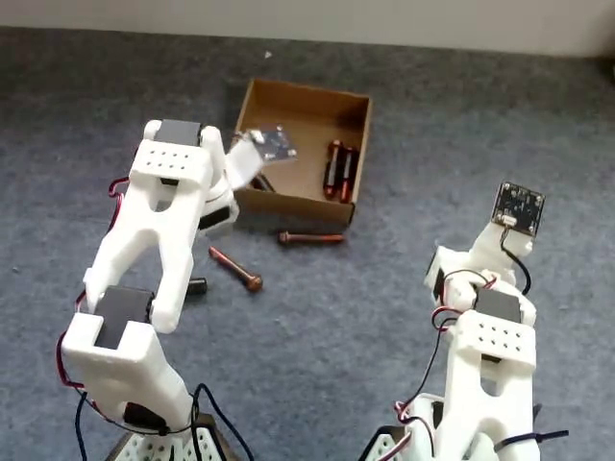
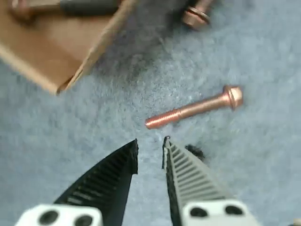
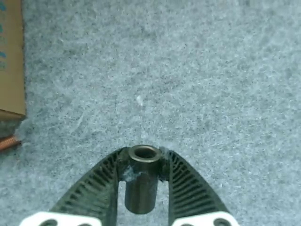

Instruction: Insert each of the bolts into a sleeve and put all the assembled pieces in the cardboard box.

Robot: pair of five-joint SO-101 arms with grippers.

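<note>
A: Copper bolt (image 2: 195,108) is seen lying flat on the grey carpet (image 1: 384,317), just ahead of the left gripper (image 2: 150,149); no contact is made.

B: Noted. Left jaws are parted a little, with nothing between them. A second bolt (image 1: 310,237) is logged just beside the box (image 1: 298,205), outside its near wall.

A: Sleeve (image 3: 141,188) is clamped in the right gripper (image 3: 142,155), its bore pointed up toward the wrist camera, over carpet and well apart from the box.

B: Two assembled pieces (image 1: 339,170) are recorded inside the box, side by side on the side nearer the right arm. A small dark piece (image 1: 197,285) is glimpsed on the carpet beside the left arm; whether it is a sleeve cannot be told.
</note>
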